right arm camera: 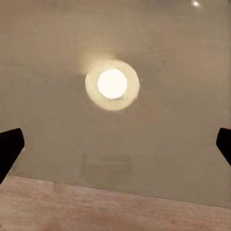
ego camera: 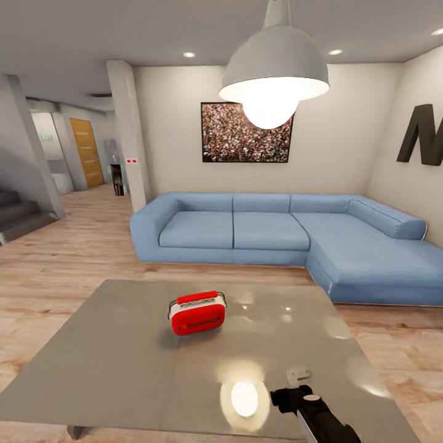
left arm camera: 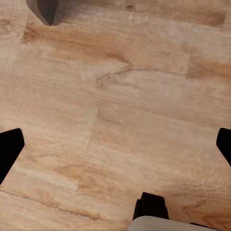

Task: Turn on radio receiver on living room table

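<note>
Radio receiver (ego camera: 197,312) sits mid-tabletop (ego camera: 111,363), sofa (ego camera: 277,234) beyond. Right tool (ego camera: 299,383) over near edge, fingers apart, well short of radio, likely staged for reach. Left tool (left arm camera: 115,144) fingers apart over floor (left arm camera: 120,96).

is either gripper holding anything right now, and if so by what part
Nothing is held. The right gripper is open over the table, the left gripper is open over the wood floor, and the radio receiver sits untouched on the table.
</note>
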Controlling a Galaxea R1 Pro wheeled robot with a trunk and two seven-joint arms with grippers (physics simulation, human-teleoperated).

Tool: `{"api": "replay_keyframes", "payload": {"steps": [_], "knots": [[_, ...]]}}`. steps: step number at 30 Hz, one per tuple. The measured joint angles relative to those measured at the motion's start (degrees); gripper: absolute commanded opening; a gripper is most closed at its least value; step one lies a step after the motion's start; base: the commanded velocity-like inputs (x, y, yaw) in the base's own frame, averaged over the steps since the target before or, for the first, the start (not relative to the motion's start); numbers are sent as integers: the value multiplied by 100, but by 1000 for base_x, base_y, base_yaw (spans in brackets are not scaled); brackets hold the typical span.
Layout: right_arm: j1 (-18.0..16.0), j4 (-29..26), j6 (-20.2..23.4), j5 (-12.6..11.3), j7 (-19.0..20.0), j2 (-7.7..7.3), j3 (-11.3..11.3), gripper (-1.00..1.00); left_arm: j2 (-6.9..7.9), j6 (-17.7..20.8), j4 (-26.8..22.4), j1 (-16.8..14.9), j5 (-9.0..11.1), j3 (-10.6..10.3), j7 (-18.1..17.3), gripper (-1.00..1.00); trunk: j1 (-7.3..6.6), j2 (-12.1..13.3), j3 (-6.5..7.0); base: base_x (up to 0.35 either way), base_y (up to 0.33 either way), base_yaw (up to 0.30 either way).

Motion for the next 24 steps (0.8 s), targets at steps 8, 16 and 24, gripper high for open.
{"api": "replay_keyframes", "payload": {"steps": [8,16,24], "knots": [[0,0,0,0,0,0,0,100,0,-1,7,-2,-8,1,1,100,0,0,0,270,232,0],[0,0,0,0,0,0,0,100,-8,1,8,0,0,-7,-7,100,0,0,0,199,275,0],[0,0,0,0,0,0,0,100,-17,-1,7,-1,3,-8,-16,100,0,0,21,122,294,-169]]}}
